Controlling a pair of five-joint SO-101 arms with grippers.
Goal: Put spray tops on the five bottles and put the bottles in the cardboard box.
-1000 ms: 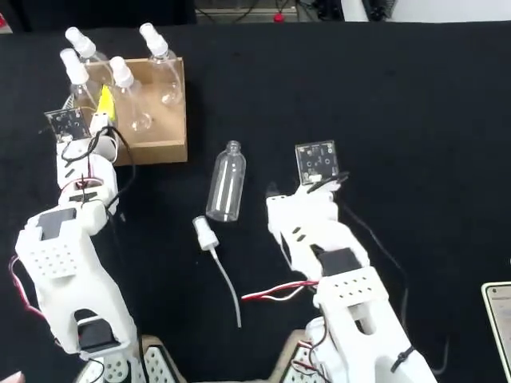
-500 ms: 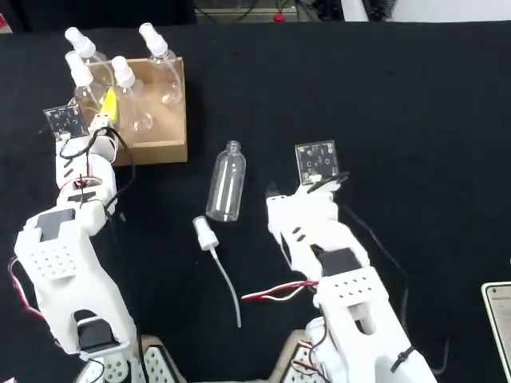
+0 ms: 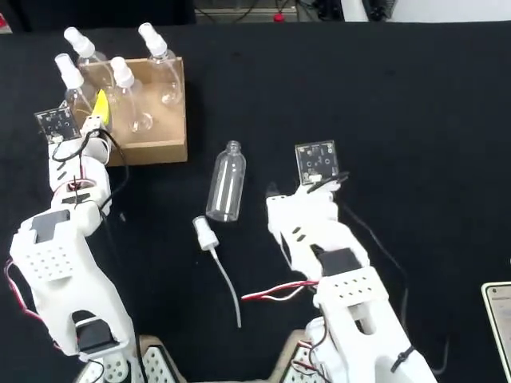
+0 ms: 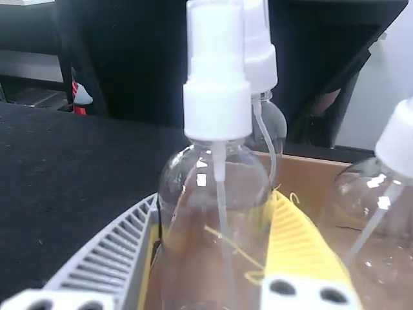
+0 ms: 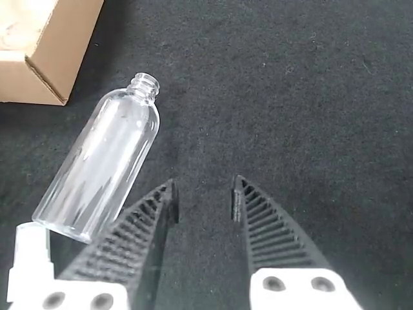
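Brown cardboard box (image 3: 152, 150) sits at ten o'clock on the black table (image 3: 399, 120); three clear plastic bottles with white spray tops (image 3: 132, 100) stand inside; the left gripper (image 3: 94, 120) is open around a fourth capped clear bottle (image 4: 213, 194) at the box's nine-o'clock edge; an uncapped clear bottle (image 3: 226, 185) lies mid-table, a loose white spray top with tube (image 3: 206, 233) at its six o'clock; the right gripper (image 5: 202, 194), at its three o'clock, is spread and empty.
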